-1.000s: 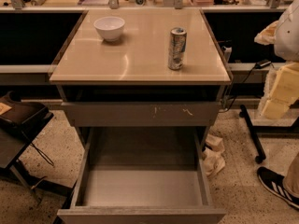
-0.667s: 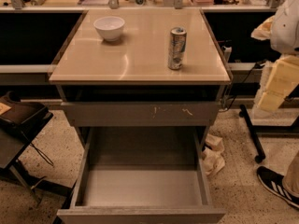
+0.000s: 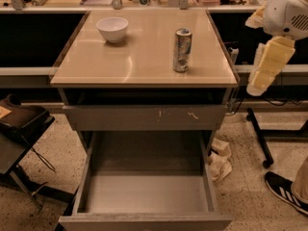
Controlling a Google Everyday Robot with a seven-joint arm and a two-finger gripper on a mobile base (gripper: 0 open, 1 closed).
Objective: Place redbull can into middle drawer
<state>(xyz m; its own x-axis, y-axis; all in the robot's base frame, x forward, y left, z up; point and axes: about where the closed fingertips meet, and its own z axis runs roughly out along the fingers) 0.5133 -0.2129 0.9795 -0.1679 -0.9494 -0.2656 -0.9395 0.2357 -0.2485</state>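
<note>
Gripper (image 3: 258, 82) now further left than a second ago, its opening impossible to judge, redbull can (image 3: 182, 50) upright on tabletop (image 3: 139, 69) well left of it, untouched, middle drawer (image 3: 144, 221) open, lower left.

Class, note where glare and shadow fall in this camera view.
Camera view: glare streaks the tabletop near the white bowl; the redbull can shines on top; the middle drawer darkens toward its back; the gripper, right of the tabletop, is brightly lit.
</note>
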